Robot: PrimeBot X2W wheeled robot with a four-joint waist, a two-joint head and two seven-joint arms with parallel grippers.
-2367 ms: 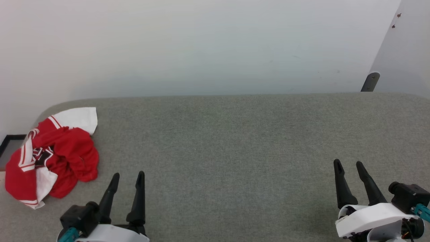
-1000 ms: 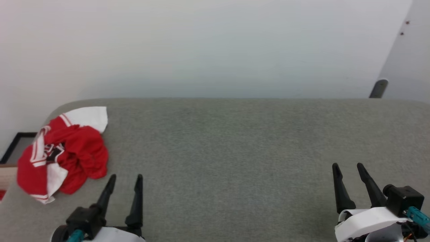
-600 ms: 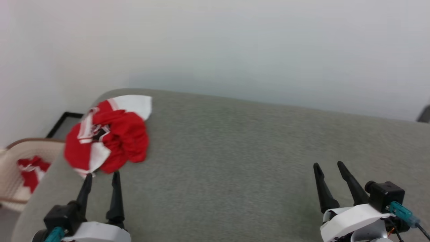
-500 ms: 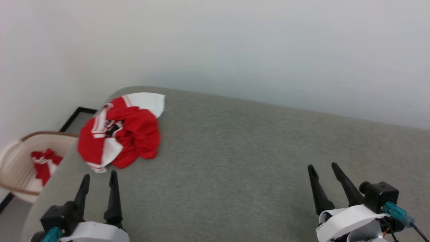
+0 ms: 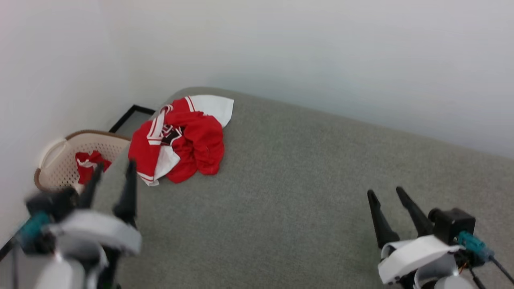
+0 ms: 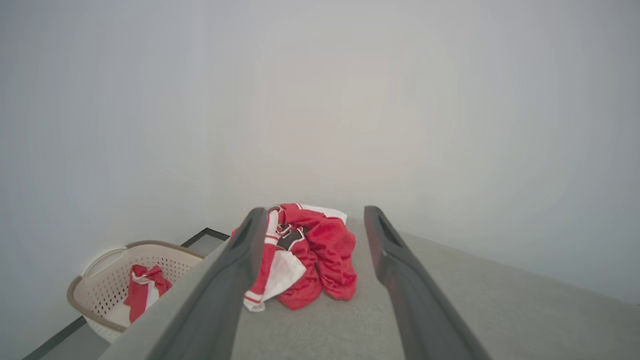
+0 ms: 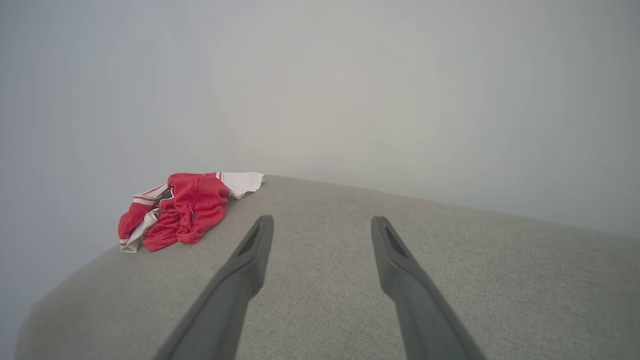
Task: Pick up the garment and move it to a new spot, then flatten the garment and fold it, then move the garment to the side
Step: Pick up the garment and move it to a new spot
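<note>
The garment (image 5: 180, 140) is thin, soft cloth in red and white, crumpled into loose folds. The tabletop (image 5: 301, 180) under it is covered in grey woven fabric, matt and slightly coarse. The left tool (image 5: 114, 164) and right tool (image 5: 384, 191) have matt dark fingers that look like plastic. The wrist shell (image 5: 413, 253) behind the right one is smooth and white. At the far left, the basket (image 5: 60, 168) looks like cream perforated plastic with a brown rim. The wall (image 5: 321, 52) is smooth and matt.

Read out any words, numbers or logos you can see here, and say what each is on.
On the red jersey, a black, white-outlined print shows among the folds: too crumpled and small to read.
On the red cloth in the basket: no text legible.
No other text can be read.
</note>
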